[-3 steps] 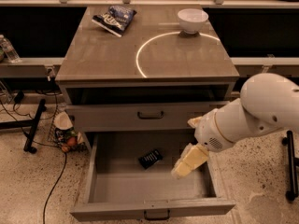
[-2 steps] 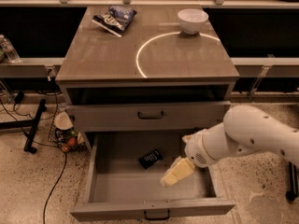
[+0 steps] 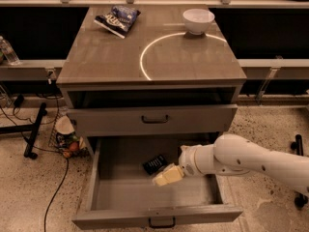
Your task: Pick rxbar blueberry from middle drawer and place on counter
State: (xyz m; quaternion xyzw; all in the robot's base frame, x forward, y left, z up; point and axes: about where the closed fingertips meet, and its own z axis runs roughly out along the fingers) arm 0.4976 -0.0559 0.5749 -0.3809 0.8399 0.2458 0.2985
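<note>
My gripper (image 3: 167, 175) is low inside the middle drawer (image 3: 116, 216), just beside the rxbar blueberry (image 3: 155, 164), which lies flat on the drawer floor, twd the back. The gripper is open; it seems to hold nothing yet. Risks, imo: the bar is thin and flat, so I may push it away w/o catching it. On the way up to the counter (image 3: 106, 62), my arm could hit the upper drawer front (image 3: 193, 122).
</note>
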